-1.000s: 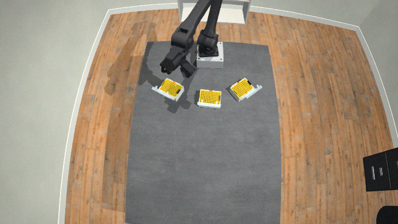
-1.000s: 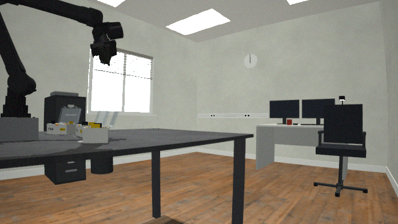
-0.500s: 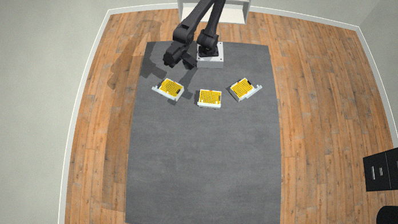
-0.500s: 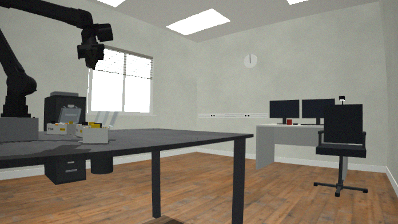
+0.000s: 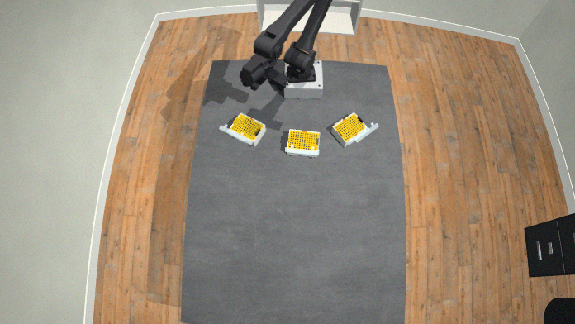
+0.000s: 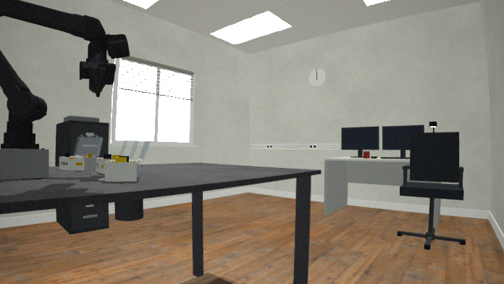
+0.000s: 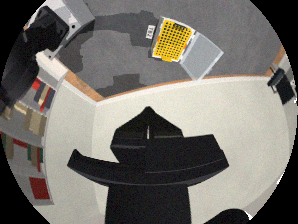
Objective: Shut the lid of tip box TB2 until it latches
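Observation:
Three white tip boxes with yellow racks stand flat in a row on the grey mat: a left box [image 5: 244, 129], a middle box [image 5: 303, 141] and a right box [image 5: 353, 128]. All three racks are uncovered and the clear lids stand open, as the side view shows [image 6: 87, 145]. I cannot read which box is TB2. My gripper [image 5: 249, 80] [image 6: 97, 90] is shut and empty, and hangs high above the bench behind the left box, pointing down.
The robot base [image 5: 303, 84] stands on the mat's back edge, behind the middle box. A white shelf [image 5: 330, 16] is behind it. A black cabinet [image 5: 549, 245] stands on the floor at the far right. A desk with monitors [image 6: 380, 145] and a chair [image 6: 432, 174] stand away from the bench.

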Available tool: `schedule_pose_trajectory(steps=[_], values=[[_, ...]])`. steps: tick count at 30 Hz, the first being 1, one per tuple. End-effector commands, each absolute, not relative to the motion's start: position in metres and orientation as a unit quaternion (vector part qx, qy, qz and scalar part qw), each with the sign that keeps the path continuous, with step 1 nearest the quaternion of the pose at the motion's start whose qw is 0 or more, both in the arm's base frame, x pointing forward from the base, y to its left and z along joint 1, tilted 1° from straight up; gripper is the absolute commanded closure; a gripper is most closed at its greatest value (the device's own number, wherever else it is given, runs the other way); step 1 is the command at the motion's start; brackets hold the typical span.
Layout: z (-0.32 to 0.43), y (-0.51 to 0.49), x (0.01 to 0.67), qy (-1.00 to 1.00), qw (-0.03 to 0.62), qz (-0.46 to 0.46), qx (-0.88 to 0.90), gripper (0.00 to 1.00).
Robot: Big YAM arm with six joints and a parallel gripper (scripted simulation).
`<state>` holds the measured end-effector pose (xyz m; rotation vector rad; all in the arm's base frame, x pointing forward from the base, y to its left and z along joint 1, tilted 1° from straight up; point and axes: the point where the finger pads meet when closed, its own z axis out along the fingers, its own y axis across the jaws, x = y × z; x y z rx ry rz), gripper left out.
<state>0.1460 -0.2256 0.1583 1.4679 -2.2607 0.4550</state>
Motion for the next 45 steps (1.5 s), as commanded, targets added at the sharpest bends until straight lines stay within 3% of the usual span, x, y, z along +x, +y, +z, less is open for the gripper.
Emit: schedule_pose_trajectory(steps=[1, 45], values=[[0.157, -0.221, 0.132, -0.791, 0.211, 0.145, 0.556, 1.0], [-0.019, -0.212, 0.117, -0.786, 0.212, 0.144, 0.562, 1.0]])
